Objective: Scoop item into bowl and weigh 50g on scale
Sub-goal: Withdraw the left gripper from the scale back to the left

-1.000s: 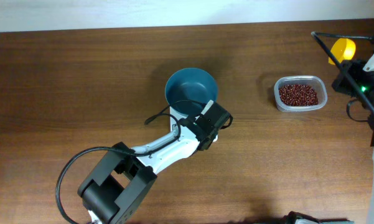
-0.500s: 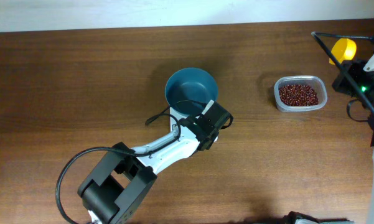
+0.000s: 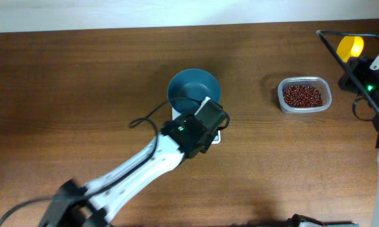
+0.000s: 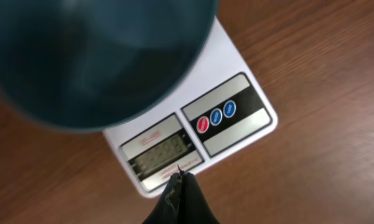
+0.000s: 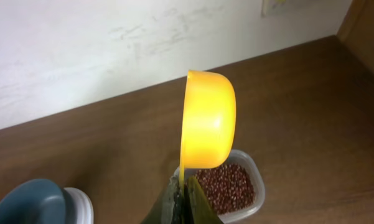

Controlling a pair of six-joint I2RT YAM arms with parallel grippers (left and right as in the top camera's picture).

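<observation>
Since the previous frame my left arm (image 3: 145,165) has stretched out of its folded stance, and its wrist has shifted slightly left over the scale (image 4: 233,68). The bowl (image 3: 193,87) and tub (image 3: 328,94) have not moved.

The left fingers (image 4: 180,182) are pressed together, pointing down at the scale's front edge by the display (image 4: 165,155). I cannot tell whether they touch it.

The right fingers (image 5: 183,198) are clamped on the handle of the yellow scoop (image 5: 206,121), held upright above the tub.

On the bench (image 3: 82,82) I count:
- one scale with three buttons (image 4: 216,116)
- one bowl sitting on the scale
- one tub holding the beans (image 3: 302,96)
- one scoop
</observation>
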